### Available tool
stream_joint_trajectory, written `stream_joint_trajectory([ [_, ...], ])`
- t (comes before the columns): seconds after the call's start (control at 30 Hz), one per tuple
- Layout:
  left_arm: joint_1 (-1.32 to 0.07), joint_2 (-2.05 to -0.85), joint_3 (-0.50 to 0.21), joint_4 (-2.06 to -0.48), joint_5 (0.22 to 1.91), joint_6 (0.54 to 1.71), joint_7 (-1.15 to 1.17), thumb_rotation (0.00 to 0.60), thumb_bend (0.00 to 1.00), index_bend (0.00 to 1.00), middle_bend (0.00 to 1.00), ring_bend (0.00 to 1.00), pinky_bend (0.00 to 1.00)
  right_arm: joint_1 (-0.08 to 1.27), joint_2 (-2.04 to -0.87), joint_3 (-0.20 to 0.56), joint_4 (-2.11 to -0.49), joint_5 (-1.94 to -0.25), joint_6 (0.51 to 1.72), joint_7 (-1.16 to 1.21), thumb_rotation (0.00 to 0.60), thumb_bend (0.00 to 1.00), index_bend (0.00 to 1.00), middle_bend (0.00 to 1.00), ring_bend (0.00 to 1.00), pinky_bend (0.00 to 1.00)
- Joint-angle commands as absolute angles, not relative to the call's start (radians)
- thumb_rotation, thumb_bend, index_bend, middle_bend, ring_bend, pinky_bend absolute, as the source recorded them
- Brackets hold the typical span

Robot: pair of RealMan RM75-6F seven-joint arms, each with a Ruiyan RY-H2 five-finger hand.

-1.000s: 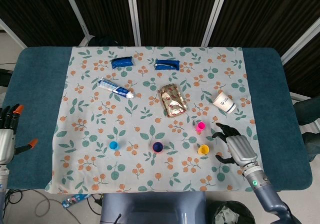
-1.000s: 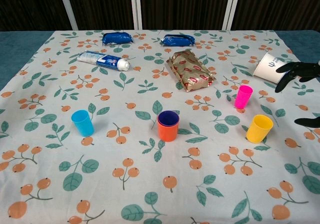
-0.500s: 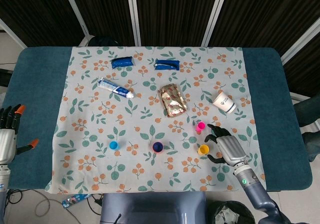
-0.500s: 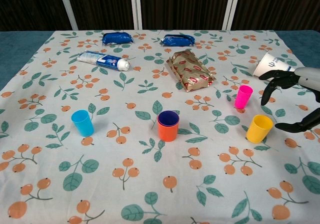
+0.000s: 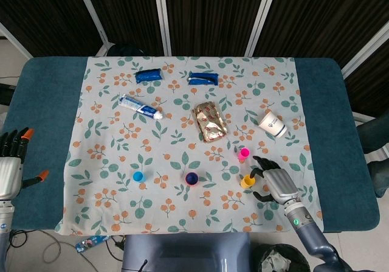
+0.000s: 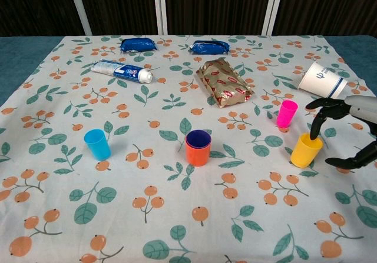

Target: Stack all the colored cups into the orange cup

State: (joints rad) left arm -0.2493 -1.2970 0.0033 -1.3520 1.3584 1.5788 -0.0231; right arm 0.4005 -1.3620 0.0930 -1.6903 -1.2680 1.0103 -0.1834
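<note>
The orange cup (image 6: 198, 151) stands at the front middle of the cloth with a purple cup nested inside it. The blue cup (image 6: 97, 144) stands alone to its left. The pink cup (image 6: 287, 113) and the yellow cup (image 6: 306, 150) stand to its right. My right hand (image 6: 352, 111) hovers at the yellow cup's right side, fingers spread; one fingertip reaches over the cup's rim and the thumb sits apart, lower right. It grips nothing. In the head view this right hand (image 5: 275, 182) sits right beside the yellow cup (image 5: 246, 181). My left hand (image 5: 11, 165) hangs off the table's left edge, fingers apart, empty.
A toothpaste tube (image 6: 122, 72), a gold snack packet (image 6: 224, 82) and two blue packets (image 6: 138, 44) (image 6: 209, 46) lie further back. A white paper cup (image 6: 321, 79) lies on its side just behind my right hand.
My right hand has moved left toward the yellow cup, from well clear of it to a fingertip over its rim. The left hand has drifted slightly down. No cup has moved.
</note>
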Motion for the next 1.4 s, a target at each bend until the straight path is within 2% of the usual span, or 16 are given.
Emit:
stream_joint_trajectory([
  [0.03,-0.247,-1.297,-0.003,-1.353,1.358,1.570,-0.022,0.600,0.07,0.04,0.04,0.00,0.03,0.403,-1.370,0.093,-1.682,-1.267,1.012,-0.181,0.600,0.36,0.40,0.08,0.11,0.16],
  [0.37,-0.237,-1.299,-0.023,-1.351,1.366,1.562,-0.018,0.600,0.07,0.04,0.04,0.00,0.03,0.408,-1.386,0.098,-1.670,-1.280,1.033,-0.169,0.600,0.36,0.41,0.08,0.12,0.16],
  [0.63,-0.230,-1.301,-0.035,-1.352,1.375,1.561,-0.020,0.600,0.07,0.04,0.04,0.00,0.03,0.413,-1.391,0.091,-1.669,-1.278,1.029,-0.169,0.600,0.37,0.51,0.08,0.13,0.17],
  [0.93,-0.221,-1.300,-0.048,-1.355,1.384,1.558,-0.028,0.600,0.07,0.04,0.04,0.00,0.03,0.419,-1.416,0.093,-1.656,-1.282,1.039,-0.165,0.600,0.45,0.57,0.08,0.16,0.19],
  [1.4,-0.210,-1.295,-0.066,-1.362,1.393,1.553,-0.030,0.600,0.07,0.04,0.04,0.00,0.03,0.429,-1.442,0.083,-1.630,-1.277,1.036,-0.188,0.600,0.48,0.58,0.08,0.16,0.19],
])
